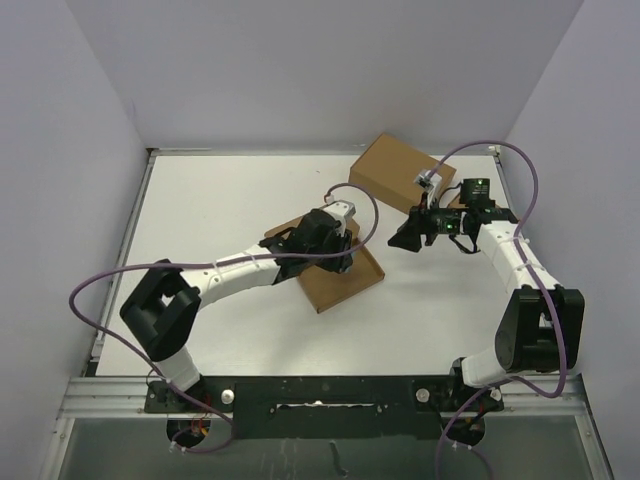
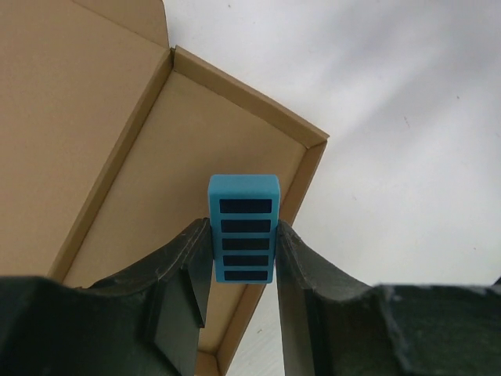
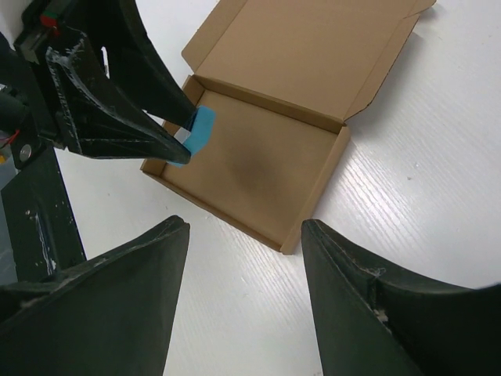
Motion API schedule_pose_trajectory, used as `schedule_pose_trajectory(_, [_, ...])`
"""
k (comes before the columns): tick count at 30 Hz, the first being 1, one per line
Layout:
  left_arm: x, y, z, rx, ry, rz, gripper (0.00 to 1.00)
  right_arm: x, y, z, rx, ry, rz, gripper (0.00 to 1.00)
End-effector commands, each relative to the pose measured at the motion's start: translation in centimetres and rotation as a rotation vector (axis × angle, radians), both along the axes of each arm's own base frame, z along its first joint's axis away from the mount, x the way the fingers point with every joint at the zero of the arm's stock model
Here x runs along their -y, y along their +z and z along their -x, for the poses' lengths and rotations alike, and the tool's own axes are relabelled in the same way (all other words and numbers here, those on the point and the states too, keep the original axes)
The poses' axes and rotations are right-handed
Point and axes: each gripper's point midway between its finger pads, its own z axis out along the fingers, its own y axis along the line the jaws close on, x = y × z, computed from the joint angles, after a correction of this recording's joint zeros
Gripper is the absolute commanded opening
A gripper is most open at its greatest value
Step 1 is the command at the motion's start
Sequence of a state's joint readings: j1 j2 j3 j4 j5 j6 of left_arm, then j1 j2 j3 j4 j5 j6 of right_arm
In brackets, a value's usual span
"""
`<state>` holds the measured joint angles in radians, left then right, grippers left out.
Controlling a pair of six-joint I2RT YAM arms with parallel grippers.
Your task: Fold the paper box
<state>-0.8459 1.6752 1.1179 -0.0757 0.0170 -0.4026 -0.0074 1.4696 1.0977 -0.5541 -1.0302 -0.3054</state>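
Left end effector (image 2: 243, 231) tight around blue block (image 2: 243, 200)

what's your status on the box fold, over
Left gripper shut on blue block, over the paper box. Right gripper open, empty, hovering near it. Lid open, not yet folded. Other brown box far back, clear.
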Motion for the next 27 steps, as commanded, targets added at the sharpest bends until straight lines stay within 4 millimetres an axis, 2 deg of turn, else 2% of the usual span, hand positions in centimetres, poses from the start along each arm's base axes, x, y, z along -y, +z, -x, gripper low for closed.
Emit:
schedule_pose_trajectory(1, [0.4,-1.2,-0.7,0.001,0.007,-0.126,0.0,0.1,0.6,-0.4,0.03,0.006,-0.025,0.6])
schedule_pose_trajectory(10, [0.3,-3.9,-0.6,-0.04,0.001,-0.281,0.0,0.4,0.8,-0.5,0.031,-0.005,-0.03,0.6])
schedule_pose_trajectory(21, [-0.3,-6.8,-0.9,-0.073,-0.023,-0.403,0.09,0.7,1.0,-0.6,0.033,-0.013,-0.034,0.6])
schedule_pose_trajectory(27, [-1.0,-7.3,-1.2,-0.075,-0.004,-0.445,0.21,0.8,1.0,-0.6,0.033,-0.015,-0.035,0.61])
